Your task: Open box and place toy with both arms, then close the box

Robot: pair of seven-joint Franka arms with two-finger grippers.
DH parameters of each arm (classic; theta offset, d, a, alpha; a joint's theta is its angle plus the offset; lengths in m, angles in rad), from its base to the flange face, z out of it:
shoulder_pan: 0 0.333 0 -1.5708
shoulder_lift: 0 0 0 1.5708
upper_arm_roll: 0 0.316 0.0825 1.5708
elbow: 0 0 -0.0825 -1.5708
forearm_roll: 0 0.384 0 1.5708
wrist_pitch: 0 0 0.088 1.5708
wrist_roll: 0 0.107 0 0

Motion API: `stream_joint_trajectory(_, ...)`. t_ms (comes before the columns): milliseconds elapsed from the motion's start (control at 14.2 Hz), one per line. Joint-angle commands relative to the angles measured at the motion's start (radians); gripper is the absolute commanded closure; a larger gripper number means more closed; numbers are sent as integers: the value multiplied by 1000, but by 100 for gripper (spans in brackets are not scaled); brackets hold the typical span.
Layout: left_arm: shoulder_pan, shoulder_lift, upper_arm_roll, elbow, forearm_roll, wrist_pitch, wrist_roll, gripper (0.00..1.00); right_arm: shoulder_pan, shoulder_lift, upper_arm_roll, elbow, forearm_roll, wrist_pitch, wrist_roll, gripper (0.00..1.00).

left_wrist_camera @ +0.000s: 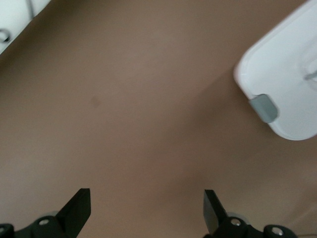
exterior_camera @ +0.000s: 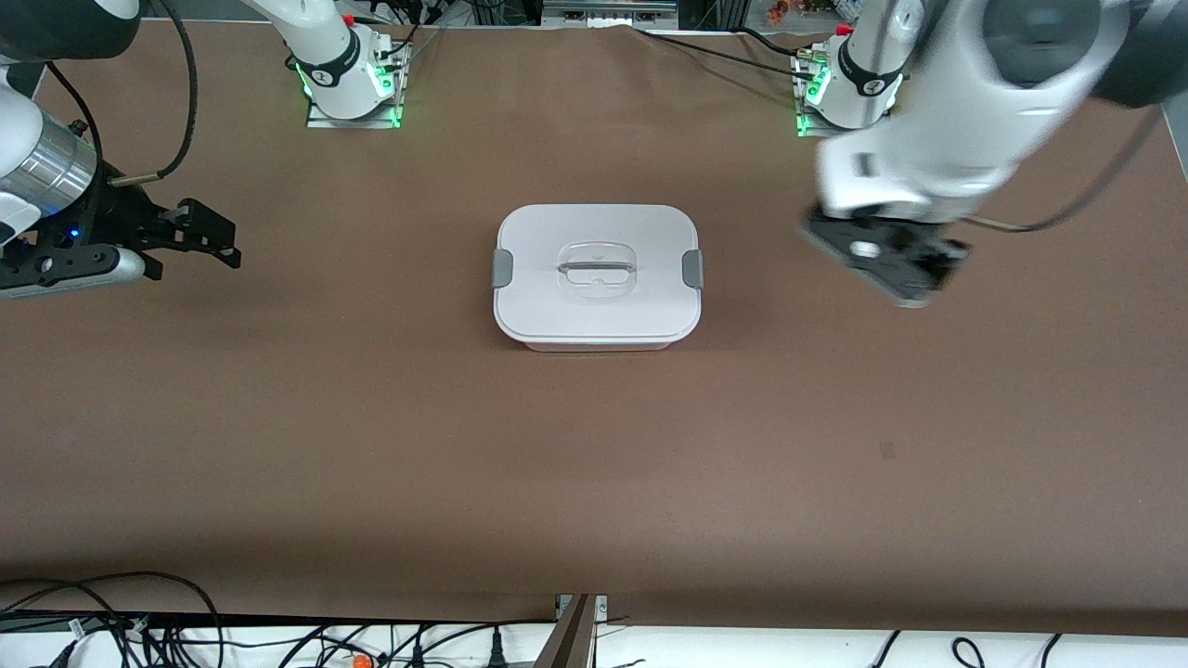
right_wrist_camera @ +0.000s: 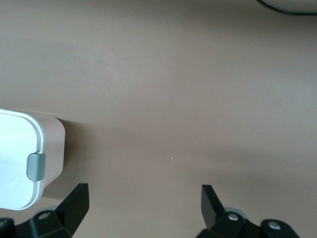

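Observation:
The box [exterior_camera: 598, 276] sits shut in the middle of the brown table, its white lid on, with a grey clip [exterior_camera: 501, 267] at each end and a clear handle [exterior_camera: 596, 269] on top. The toy is out of view. My left gripper [exterior_camera: 889, 263] hangs open and empty over bare table, beside the box toward the left arm's end. Its wrist view shows its open fingers [left_wrist_camera: 147, 198] and a box corner [left_wrist_camera: 282, 74]. My right gripper [exterior_camera: 212, 237] is open and empty over bare table toward the right arm's end. Its wrist view shows its open fingers [right_wrist_camera: 144, 193] and the box's end [right_wrist_camera: 17, 158].
The two arm bases [exterior_camera: 351, 79] [exterior_camera: 849, 88] with green lights stand at the table's edge farthest from the front camera. Cables [exterior_camera: 111, 622] lie along the nearest edge. A black cable [exterior_camera: 724, 51] runs near the left arm's base.

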Motion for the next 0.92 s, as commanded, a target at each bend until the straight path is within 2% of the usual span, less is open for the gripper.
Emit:
stream_joint_trajectory(0,74,7,-2,19,8,-8,-26,0,-6,7,5,16,-5,5,4,0)
stream_joint_trajectory(141,86,-31,48,-10,-12,67,-78,0,-4,13,5,16,-5,12,4,0)
stream_joint_trajectory(352,169,-186,64,-264,-108,207,-179,0,5,13,8,16,-23,12,4,0)
stream_joint_trajectory(423,202,-219,66,-326,-167,253,-251,0,5,13,10,16,-25,12,4,0)
stream_joint_trajectory(564,214,-275,81,-421,-184,311,-371,0,5,13,10,16,-25,12,4,0)
stream_joint_trajectory(846,256,-299,86,-452,-178,304,-431,0,5,13,10,16,-25,12,4,0)
